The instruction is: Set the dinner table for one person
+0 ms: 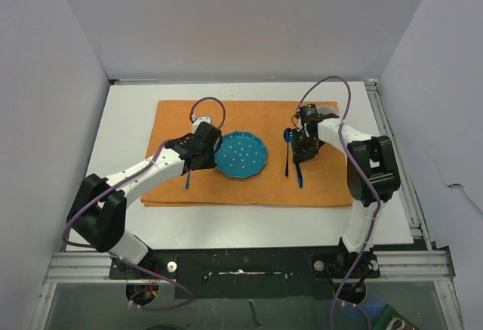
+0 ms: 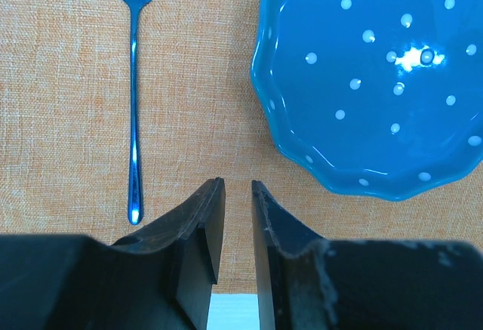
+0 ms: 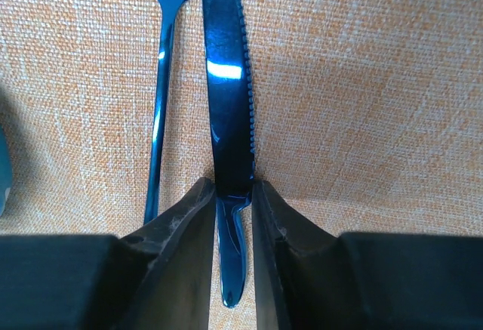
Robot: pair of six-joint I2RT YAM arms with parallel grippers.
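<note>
The white dinner table (image 1: 128,118) carries an orange cloth (image 1: 332,186). A blue dotted plate (image 1: 241,155) sits at the cloth's middle and also shows in the left wrist view (image 2: 377,81). A blue fork (image 2: 134,96) lies flat to the plate's left; only its handle end (image 1: 187,182) shows from above. My left gripper (image 2: 238,183) hovers between fork and plate, empty, jaws a narrow gap apart; from above it (image 1: 198,152) is at the plate's left rim. My right gripper (image 3: 233,181) is closed on a blue knife (image 3: 226,81) lying flat beside a blue spoon (image 3: 160,118).
From above, the spoon (image 1: 287,152) and knife (image 1: 299,175) lie parallel right of the plate, under my right gripper (image 1: 302,147). Purple cables loop over both arms. White walls enclose the table on three sides, and a metal rail (image 1: 392,141) runs along the right edge.
</note>
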